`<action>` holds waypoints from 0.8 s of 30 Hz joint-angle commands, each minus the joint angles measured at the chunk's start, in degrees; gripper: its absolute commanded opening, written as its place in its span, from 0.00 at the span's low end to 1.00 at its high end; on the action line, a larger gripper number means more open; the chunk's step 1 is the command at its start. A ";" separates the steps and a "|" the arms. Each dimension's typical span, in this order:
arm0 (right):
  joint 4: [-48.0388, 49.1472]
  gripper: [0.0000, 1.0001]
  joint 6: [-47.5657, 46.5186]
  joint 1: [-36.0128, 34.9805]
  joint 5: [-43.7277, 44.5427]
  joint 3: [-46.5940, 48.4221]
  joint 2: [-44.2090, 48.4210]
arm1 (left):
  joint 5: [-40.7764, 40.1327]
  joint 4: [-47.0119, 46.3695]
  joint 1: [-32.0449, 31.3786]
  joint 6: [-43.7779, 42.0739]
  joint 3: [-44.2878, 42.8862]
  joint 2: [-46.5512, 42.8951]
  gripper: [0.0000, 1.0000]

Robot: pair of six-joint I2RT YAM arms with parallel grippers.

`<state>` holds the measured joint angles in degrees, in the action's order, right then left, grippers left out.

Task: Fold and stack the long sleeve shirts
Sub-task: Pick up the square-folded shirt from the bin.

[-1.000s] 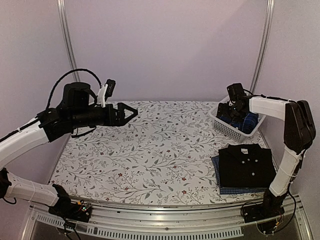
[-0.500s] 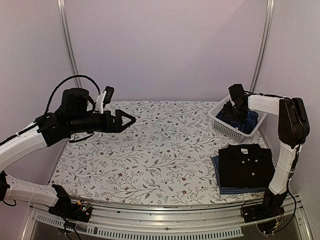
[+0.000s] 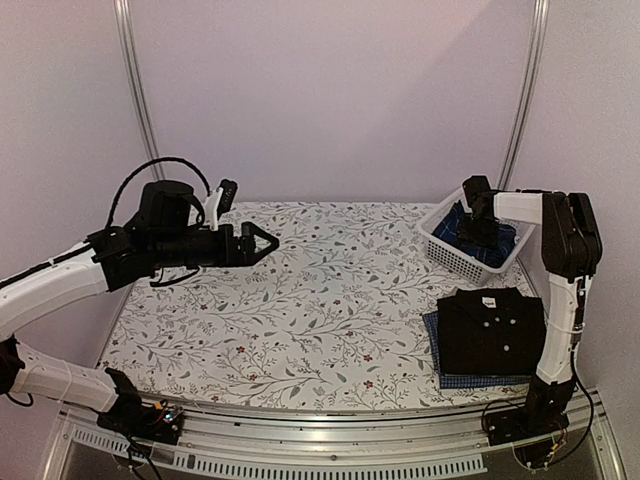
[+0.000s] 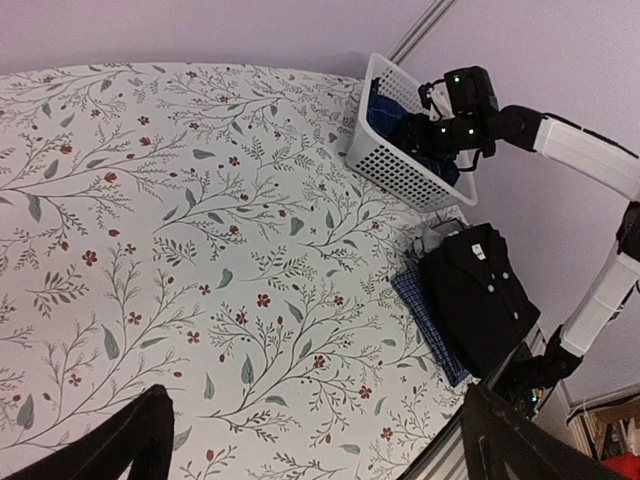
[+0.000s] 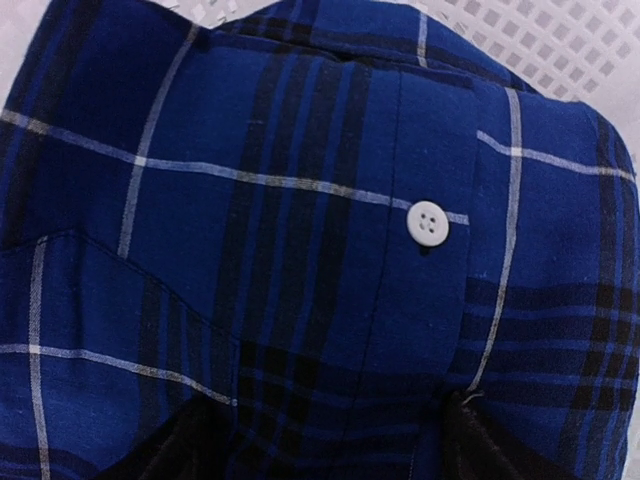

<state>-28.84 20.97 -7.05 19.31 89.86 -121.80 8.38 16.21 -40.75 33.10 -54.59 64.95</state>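
Plaid shirt [image 5: 300,250], seemingly the last one unfolded, lies in the basket [image 3: 450,258] at the counter's [image 3: 300,300] far right corner, where the right fingers [image 5: 190,440] have just dipped onto it, spread and not yet pinching, while the left fingers [image 4: 120,445] hang released above the left-centre.

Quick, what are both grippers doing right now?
Left gripper: open, holding nothing.
Right gripper: open, fingertips pressed into the plaid shirt in the basket; no grip yet.
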 commanded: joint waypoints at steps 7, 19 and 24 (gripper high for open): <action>1.23 0.09 -2.23 -0.37 -5.46 -0.43 1.01 | -4.02 -4.30 0.73 3.72 -2.37 4.57 1.00; 2.74 0.00 -2.25 -1.43 -4.03 1.50 13.34 | -8.22 -7.00 2.07 3.98 -4.00 3.88 1.00; 3.36 0.00 -2.84 -5.02 -1.42 3.36 20.23 | -7.10 -9.31 2.34 3.43 -2.38 2.82 1.00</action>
<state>-27.57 18.59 -8.25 16.16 89.95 -109.12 1.06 9.96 -39.24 37.32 -57.19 69.19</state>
